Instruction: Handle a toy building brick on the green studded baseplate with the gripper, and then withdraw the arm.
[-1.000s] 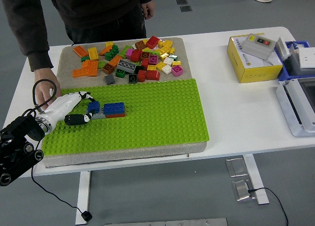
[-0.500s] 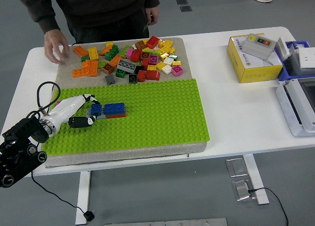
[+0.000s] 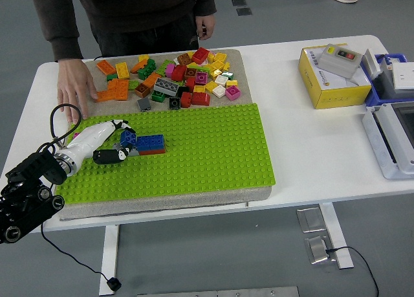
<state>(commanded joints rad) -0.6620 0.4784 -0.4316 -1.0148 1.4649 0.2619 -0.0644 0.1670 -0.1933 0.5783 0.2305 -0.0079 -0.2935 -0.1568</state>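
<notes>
The green studded baseplate lies at the table's middle. On its left part stands a blue brick on a red one. My left hand, white with black fingertips, reaches in from the lower left and is shut on a small blue brick just left of that stack. The small brick is tilted, above a grey brick on the baseplate. The right arm is out of view.
A pile of loose coloured bricks lies on a grey mat behind the baseplate. A person stands at the far side, one hand flat on the mat's left edge. A yellow box and grey trays are at the right.
My left hand has shifted slightly right and up with the small blue brick, which now tilts. The person's hand moved from beside my arm to the mat's far corner, then down onto its left edge.
</notes>
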